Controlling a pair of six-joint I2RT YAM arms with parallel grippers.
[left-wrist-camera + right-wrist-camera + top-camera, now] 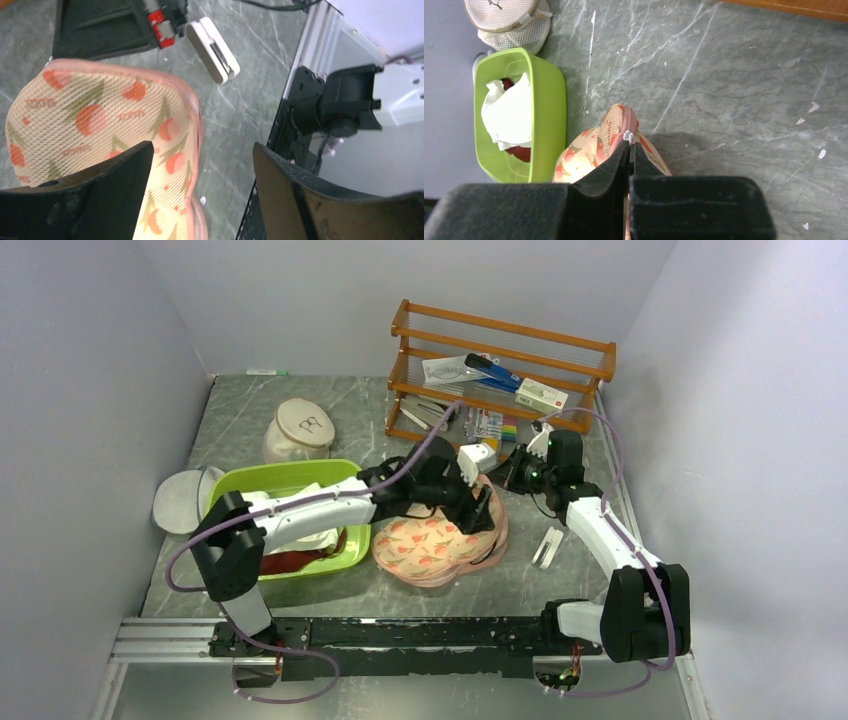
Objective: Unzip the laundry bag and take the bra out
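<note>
Your laundry bag (430, 545) is partly lifted off the table (350, 405), just right of the green basin (270, 472), with its long axis running from near-left to far-right. You already hold the far-right end: the right pincer (627, 145) is closed on the white zipper pull (627, 135) at the rim. The left pincer (202, 150) hovers over that same end with its fingers apart. The zip will probably have to travel along the rim toward the near-left lobe.
</note>
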